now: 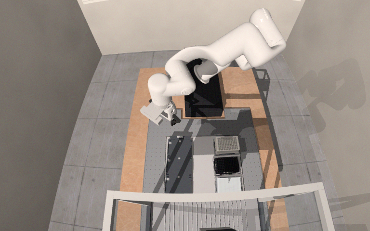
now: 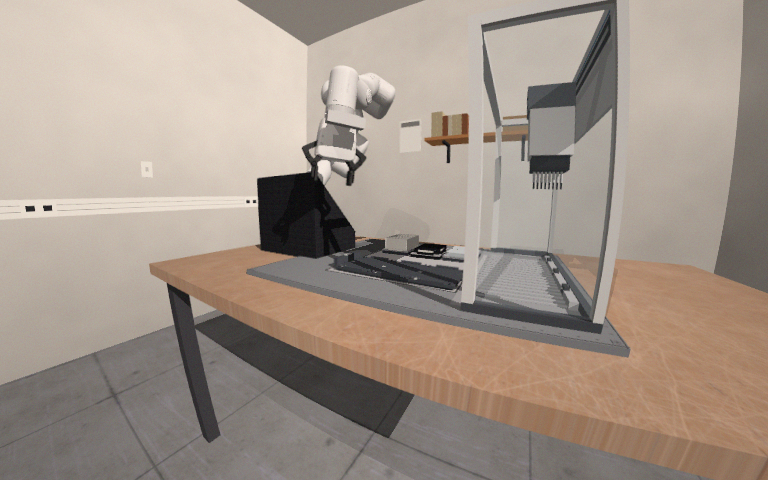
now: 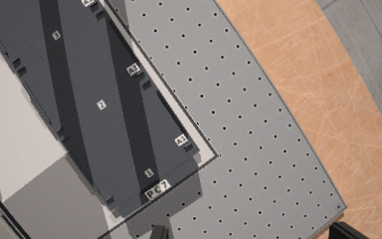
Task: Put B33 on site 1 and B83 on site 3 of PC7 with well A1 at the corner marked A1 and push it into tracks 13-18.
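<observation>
My gripper [image 2: 332, 177] [image 3: 253, 233] is open and empty, high above the near-left corner of the base plate. The dark carrier PC7 [image 1: 179, 166] [image 2: 396, 270] [image 3: 95, 85] lies on the left of the pale apron [image 1: 203, 171], handle end towards the arm, its three sites empty. Its far end is hidden behind the frame beam in the top view. The beige deep-well block B83 [image 1: 227, 145] [image 2: 402, 242] sits in S1, the black plate B38 [image 1: 227, 165] [image 2: 431, 249] in S2 and the pale plate B33 [image 1: 229, 184] [image 2: 455, 253] in S3. The loading rails [image 1: 207, 213] [image 2: 521, 280] hold no carrier. No lit lamp is discernible.
The instrument's frame beam [image 1: 212, 196] crosses above the rail entrance, with uprights at both sides. A pipetting head [image 2: 551, 130] hangs over the rails. The arm's black pedestal [image 1: 204, 100] [image 2: 291, 217] stands behind the apron. Shadows fall across PC7.
</observation>
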You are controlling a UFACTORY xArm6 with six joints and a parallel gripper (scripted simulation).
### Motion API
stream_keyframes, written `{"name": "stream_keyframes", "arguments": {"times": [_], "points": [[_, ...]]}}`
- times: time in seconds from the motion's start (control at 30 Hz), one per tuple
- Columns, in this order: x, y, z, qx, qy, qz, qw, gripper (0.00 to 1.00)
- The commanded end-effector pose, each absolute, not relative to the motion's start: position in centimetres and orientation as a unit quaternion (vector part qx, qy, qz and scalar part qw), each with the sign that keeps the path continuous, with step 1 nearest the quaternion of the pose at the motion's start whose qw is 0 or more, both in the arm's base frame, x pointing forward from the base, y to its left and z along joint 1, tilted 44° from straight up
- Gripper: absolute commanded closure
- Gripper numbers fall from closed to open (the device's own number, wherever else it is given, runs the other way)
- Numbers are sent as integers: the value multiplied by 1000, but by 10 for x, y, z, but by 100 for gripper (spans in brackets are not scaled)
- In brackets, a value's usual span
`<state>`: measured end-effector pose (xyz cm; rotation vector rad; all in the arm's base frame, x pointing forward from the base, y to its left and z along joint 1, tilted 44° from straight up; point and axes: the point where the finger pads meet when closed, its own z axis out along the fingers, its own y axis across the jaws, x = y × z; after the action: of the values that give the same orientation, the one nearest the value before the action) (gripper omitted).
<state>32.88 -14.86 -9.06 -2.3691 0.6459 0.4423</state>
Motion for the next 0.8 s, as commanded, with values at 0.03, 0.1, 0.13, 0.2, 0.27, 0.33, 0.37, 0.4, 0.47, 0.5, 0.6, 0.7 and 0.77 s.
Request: {"name": "stream_keyframes", "arguments": {"times": [0.03, 0.1, 0.13, 0.2, 0.27, 0.33, 0.37, 0.4, 0.47, 0.5, 0.6, 0.7, 0.77], "points": [[340, -138, -79, -915, 191, 140, 325, 0], [345, -131, -74, -922, 162, 127, 329, 0], [345, -130, -73, -922, 161, 127, 329, 0], [350, -122, -68, -927, 131, 114, 332, 0], [353, -118, -65, -929, 115, 107, 334, 0], [355, -115, -62, -931, 100, 101, 335, 0], [357, -111, -59, -933, 85, 95, 337, 0], [359, -107, -57, -935, 70, 88, 338, 0], [361, -103, -53, -936, 54, 81, 339, 0], [363, -99, -51, -937, 39, 75, 340, 0], [365, -95, -48, -937, 23, 68, 341, 0], [370, -84, -40, -938, -23, 48, 344, 0], [370, -82, -39, -938, -24, 48, 344, 0]]}}
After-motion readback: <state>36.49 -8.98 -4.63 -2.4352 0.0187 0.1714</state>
